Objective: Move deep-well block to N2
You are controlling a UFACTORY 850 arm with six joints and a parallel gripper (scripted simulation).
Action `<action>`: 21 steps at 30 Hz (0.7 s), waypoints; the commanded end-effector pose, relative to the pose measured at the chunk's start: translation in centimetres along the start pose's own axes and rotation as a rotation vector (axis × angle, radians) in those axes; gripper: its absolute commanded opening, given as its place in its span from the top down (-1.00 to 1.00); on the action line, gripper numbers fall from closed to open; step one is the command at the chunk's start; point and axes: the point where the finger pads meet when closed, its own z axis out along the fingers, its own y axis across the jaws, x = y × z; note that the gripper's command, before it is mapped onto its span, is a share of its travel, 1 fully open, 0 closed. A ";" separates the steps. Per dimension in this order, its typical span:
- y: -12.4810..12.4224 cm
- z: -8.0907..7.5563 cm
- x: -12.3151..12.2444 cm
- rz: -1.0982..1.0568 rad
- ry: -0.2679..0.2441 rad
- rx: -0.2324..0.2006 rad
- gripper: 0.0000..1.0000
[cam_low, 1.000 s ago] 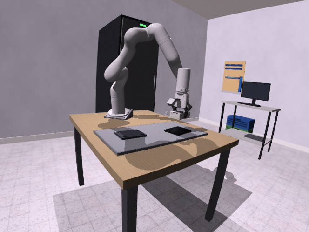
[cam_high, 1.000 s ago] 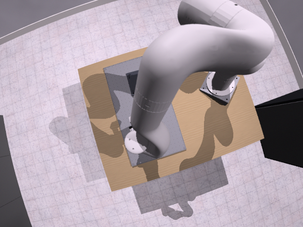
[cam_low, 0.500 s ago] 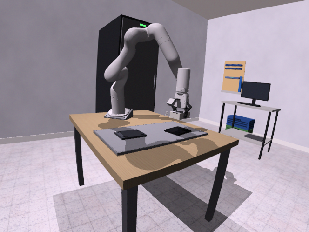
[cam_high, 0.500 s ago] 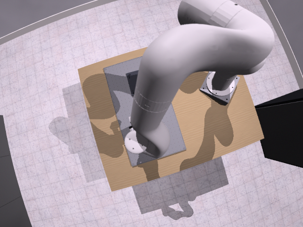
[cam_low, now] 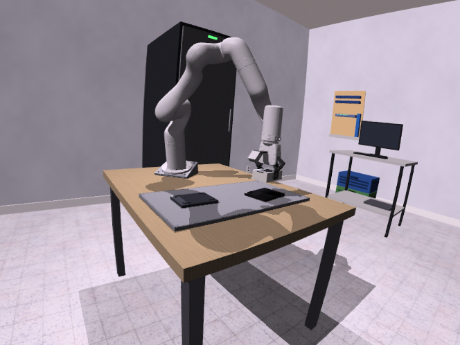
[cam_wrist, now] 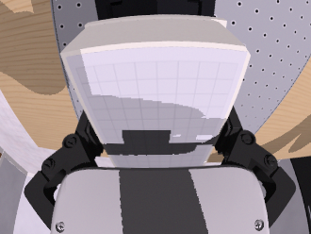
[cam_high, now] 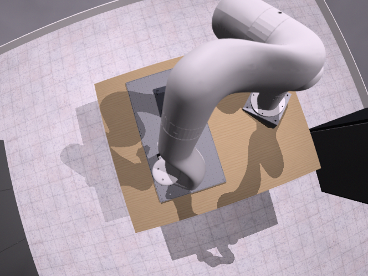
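My gripper (cam_low: 266, 172) is shut on the white 96-well deep-well block (cam_low: 262, 174) and holds it in the air above the far right part of the grey baseplate (cam_low: 222, 202). In the wrist view the block (cam_wrist: 156, 87) fills the middle, level, with my black fingers clamped on its two sides. The left nest, N1 (cam_low: 193, 199), stands empty. In the overhead view the arm hides the block and N2; only part of N1 (cam_high: 158, 95) shows.
The arm's base (cam_low: 177, 170) is bolted to the wooden table near the middle of its back edge. A black cabinet (cam_low: 192, 96) stands behind the table. A shelf with a monitor (cam_low: 379, 135) stands off to the right, away from the table.
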 end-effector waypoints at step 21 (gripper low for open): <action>-0.1 3.3 0.0 0.000 0.000 0.002 1.00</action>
